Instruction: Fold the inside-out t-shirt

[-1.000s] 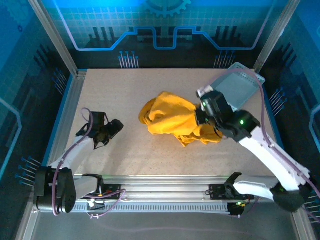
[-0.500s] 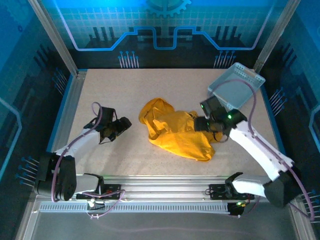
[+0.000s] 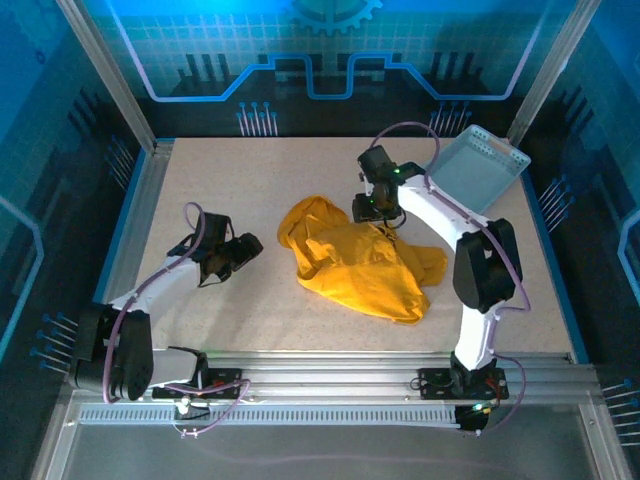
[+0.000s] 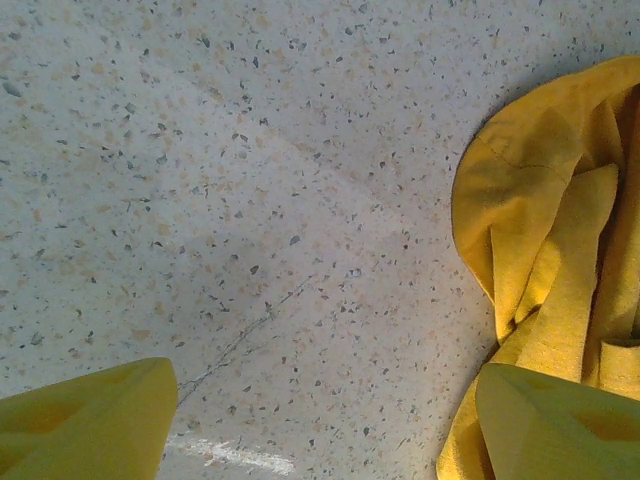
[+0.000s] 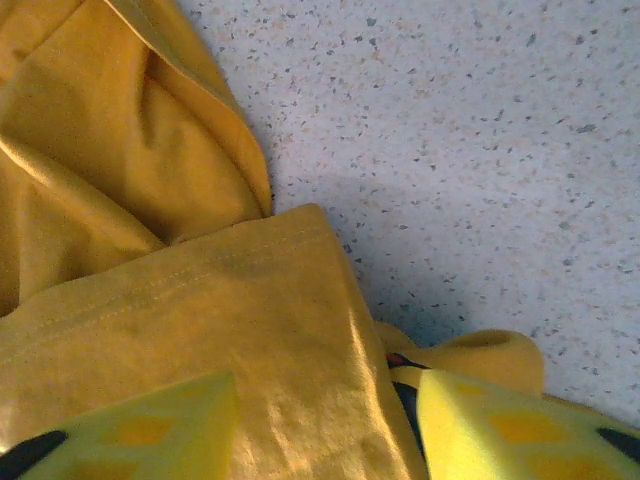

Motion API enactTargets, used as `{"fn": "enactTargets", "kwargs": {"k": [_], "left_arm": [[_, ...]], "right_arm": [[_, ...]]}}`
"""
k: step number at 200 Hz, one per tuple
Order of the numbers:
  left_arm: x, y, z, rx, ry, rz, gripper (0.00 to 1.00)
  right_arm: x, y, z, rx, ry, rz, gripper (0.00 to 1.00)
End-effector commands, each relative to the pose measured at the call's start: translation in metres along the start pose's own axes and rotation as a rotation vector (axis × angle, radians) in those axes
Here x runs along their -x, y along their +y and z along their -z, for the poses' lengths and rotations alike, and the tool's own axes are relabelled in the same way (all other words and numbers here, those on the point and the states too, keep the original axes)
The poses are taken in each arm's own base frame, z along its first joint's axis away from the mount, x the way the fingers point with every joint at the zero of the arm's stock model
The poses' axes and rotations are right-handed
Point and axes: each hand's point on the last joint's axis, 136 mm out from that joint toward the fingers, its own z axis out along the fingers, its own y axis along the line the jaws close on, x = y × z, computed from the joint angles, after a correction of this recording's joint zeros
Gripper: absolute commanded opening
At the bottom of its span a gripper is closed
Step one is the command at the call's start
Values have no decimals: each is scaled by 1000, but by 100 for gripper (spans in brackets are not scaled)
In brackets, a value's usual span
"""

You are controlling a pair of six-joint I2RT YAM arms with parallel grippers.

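The mustard-yellow inside-out t-shirt lies crumpled on the middle of the table. My right gripper is at the shirt's far edge, pointing down. In the right wrist view its fingers stand apart over a hemmed flap of the t-shirt, and a sliver of the dark print peeks out beside the right finger. My left gripper hovers low just left of the shirt, open. In the left wrist view the left gripper has bare table between its fingers, and the t-shirt reaches the right finger.
A pale blue-grey perforated basket stands tilted at the back right corner. Metal frame rails border the speckled table at the left and front. Bare tabletop lies left of and in front of the shirt.
The right gripper let go of the lifted shirt, which dropped flat, and the arm swung from the shirt's right side to its far edge. The left gripper edged toward the shirt.
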Motion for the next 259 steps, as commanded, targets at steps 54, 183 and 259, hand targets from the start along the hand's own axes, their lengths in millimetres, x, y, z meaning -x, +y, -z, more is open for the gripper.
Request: {"fn": "enactTargets", "kwargs": {"k": [54, 183, 259], "left_arm": [[5, -3, 0, 7, -10, -23, 79], [10, -18, -6, -17, 21, -45, 80], [27, -74, -54, 103, 105, -266, 77]], "right_arm": [[-9, 0, -32, -9, 115, -2, 41], [-15, 7, -22, -30, 125, 26, 0], [-32, -36, 104, -82, -234, -94, 0]]}}
